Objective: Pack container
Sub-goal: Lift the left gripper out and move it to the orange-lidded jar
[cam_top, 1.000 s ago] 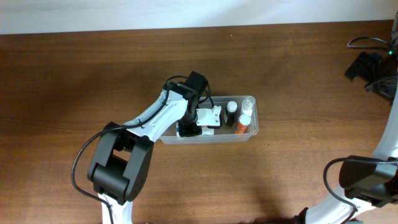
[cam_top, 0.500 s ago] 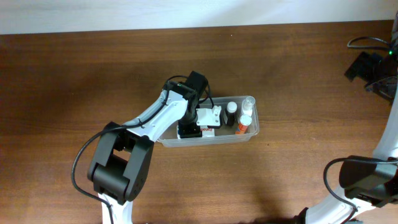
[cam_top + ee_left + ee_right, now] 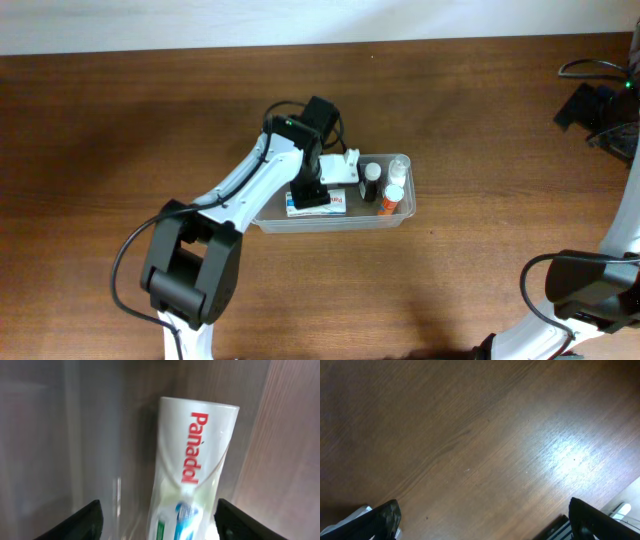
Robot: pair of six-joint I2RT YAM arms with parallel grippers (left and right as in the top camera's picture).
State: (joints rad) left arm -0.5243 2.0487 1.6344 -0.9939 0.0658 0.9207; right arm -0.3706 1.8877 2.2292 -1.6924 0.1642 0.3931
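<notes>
The container (image 3: 400, 218) sits on the table (image 3: 120, 120), bottles (image 3: 372, 176) at its right end, and over the Panadol box (image 3: 332, 206) inside it hangs the left gripper (image 3: 157, 507), fingers spread and gripping nothing, while the right gripper (image 3: 482, 510), well apart from the container, gapes wide.

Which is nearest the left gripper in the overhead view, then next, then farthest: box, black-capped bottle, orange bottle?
1. Box, right under the left gripper.
2. Black-capped bottle, just left of the orange bottle.
3. Orange bottle, tub's right end.
</notes>
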